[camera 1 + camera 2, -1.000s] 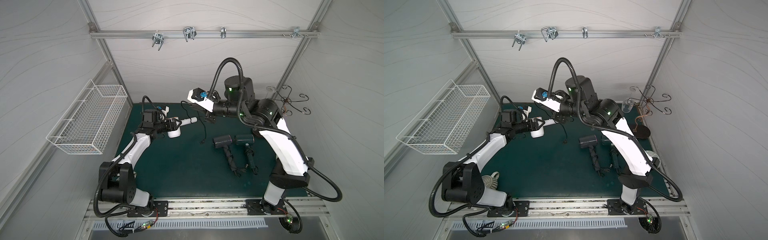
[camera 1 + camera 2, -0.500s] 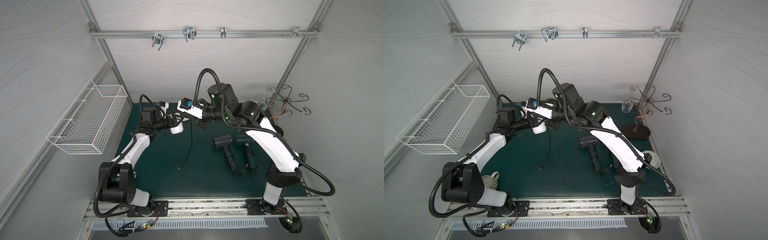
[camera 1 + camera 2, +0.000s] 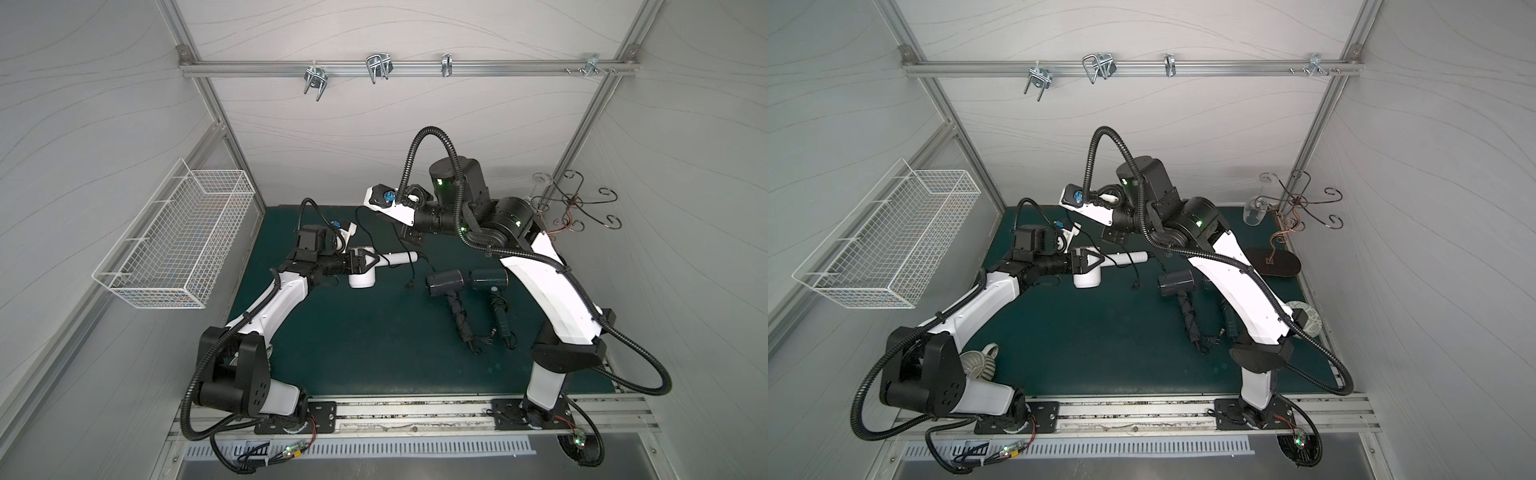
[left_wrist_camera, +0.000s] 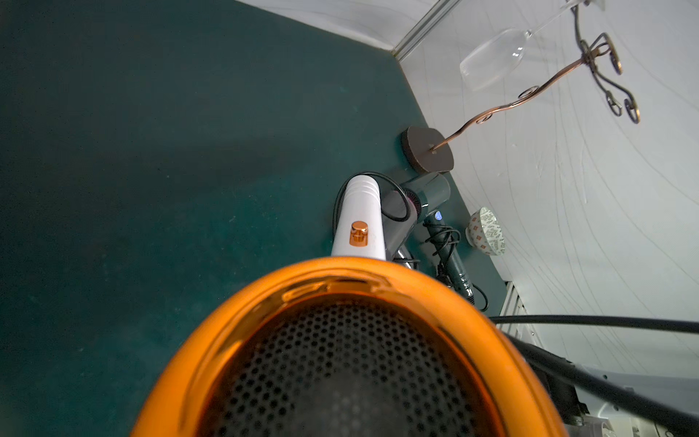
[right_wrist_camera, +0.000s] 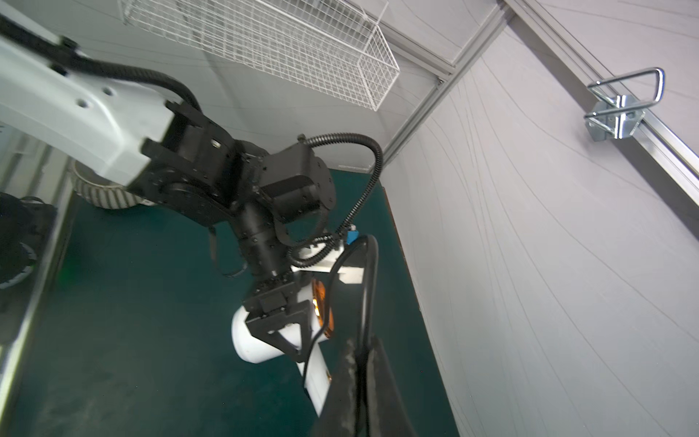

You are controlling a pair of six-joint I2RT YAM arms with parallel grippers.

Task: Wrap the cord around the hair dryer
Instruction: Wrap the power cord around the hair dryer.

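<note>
**Desk:** As the left end effector [image 3: 365,266] clamps the white hair dryer [image 3: 361,280] by its barrel over the table [image 3: 332,353], around ten o'clock from centre, where is the cord?

**Photographer:** The black cord [image 5: 375,265] rises to the right end effector [image 5: 359,378], pinched shut on it at the dryer's one o'clock.

**Desk:** Anything nearby?

**Photographer:** Two dark hair dryers [image 3: 442,282] [image 3: 490,279] lie at its four o'clock, with cords wound round their handles.

Green mat [image 3: 353,332] under two dark dryers [image 3: 444,283]
</note>
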